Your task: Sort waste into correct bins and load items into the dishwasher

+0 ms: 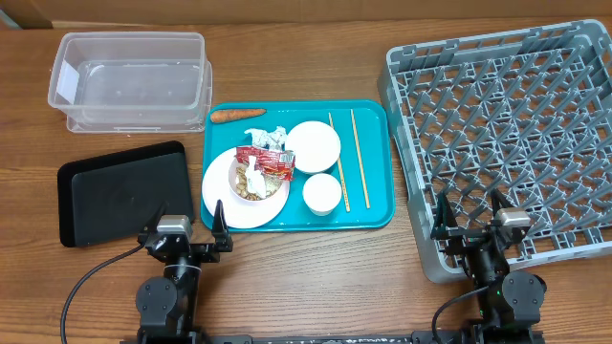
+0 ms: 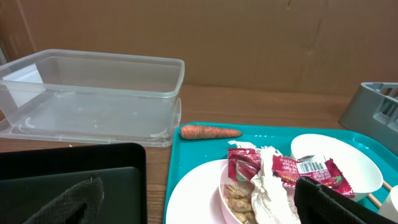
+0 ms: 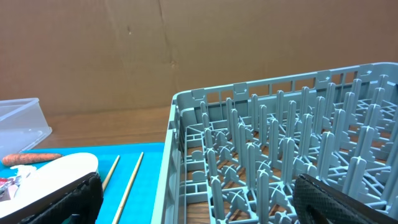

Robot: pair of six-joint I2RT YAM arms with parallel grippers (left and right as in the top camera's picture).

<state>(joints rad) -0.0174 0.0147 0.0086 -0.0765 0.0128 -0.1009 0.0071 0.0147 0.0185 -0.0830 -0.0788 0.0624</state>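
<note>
**Waste [image 1: 266,160] unsorted on the teal tray [image 1: 378,218]; both end effectors empty**

Left end effector [image 1: 189,227]: the fingers stood well apart with nothing between them. It sat well above the tabletop [image 1: 316,277], between the black tray [image 1: 115,191] and the near-left corner of the teal tray.

Right end effector [image 1: 470,222]: likewise spread and empty, at the near-left corner of the dish rack [image 1: 535,57].

Outward from the left unit:
- The pink plate [image 1: 225,212] lay just ahead and slightly to its right. It carried a small bowl of beige scraps [image 1: 247,188] with the red-and-white wrappers [image 1: 273,162] heaped on top.
- The crumpled tissue [image 1: 273,136] lay just beyond the plate.
- The carrot [image 1: 237,115] lay at the far-left edge of the teal tray, just beside the clear tub [image 1: 196,91], its long axis running left to right.

Outward from the right unit:
- The two chopsticks [image 1: 338,162] lay side by side, ahead and to its left, long axes running near to far.
- They sat between the white bowl [image 1: 314,145] and cup [image 1: 322,193] on one side and the dish rack on the other.

Assessment: nothing was sorted; the tub, black tray and rack held nothing visible.
- The left arm was plainly nearer the waste and both bins. A wrapper pick would call for a short reach forward and rightward, then a carry to the left.
- The carrot would want the fingers closing across its short axis.
- The right arm was better placed for the chopsticks and the rack.
</note>
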